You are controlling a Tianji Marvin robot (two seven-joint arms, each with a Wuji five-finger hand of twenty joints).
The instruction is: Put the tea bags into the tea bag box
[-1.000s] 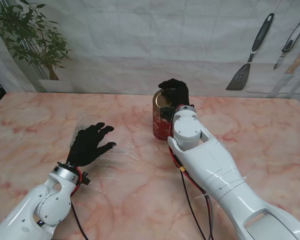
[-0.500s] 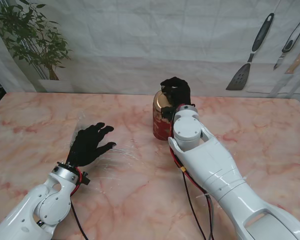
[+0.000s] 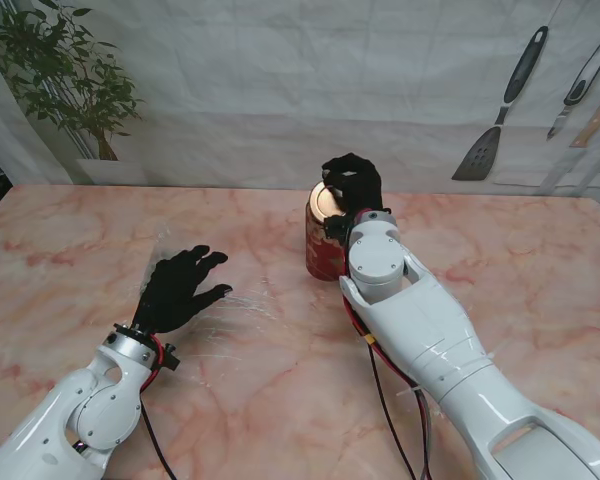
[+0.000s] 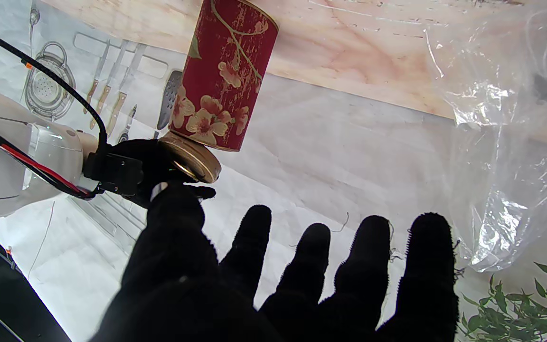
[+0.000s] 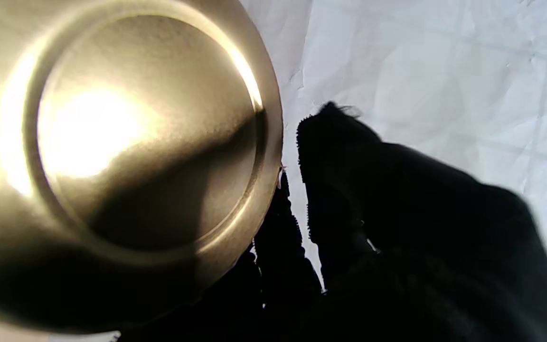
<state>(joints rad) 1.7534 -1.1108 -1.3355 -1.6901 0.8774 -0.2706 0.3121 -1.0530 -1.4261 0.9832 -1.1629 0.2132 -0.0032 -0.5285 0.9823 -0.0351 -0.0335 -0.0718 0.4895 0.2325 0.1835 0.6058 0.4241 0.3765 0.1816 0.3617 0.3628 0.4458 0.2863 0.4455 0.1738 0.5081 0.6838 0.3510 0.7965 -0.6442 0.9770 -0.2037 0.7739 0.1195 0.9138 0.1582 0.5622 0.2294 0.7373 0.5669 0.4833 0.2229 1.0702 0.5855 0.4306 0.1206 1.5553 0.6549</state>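
My right hand (image 3: 352,180) is closed on the gold lid (image 4: 192,159) of the tea box (image 3: 323,248). The fingers curl over the rim of the lid from the far side. In the left wrist view the lid is tilted and one side of it is off the box, so I judge that I hold it this way to put it on.

My left hand (image 3: 177,286) holds nothing. Its fingers (image 4: 367,266) are spread apart and the palm faces the table (image 3: 70,250). It is over a crumpled clear plastic bag (image 4: 506,128) near the left edge of the table. I think the tea bags are in this bag, but I cannot make them out through the plastic.

The tea box stands upright near the far edge of the table, about the middle. It is a round red tin with pale flowers and a thin branch painted on it. The lid is flat, shiny gold with a raised ring, and it reflects the light strongly.
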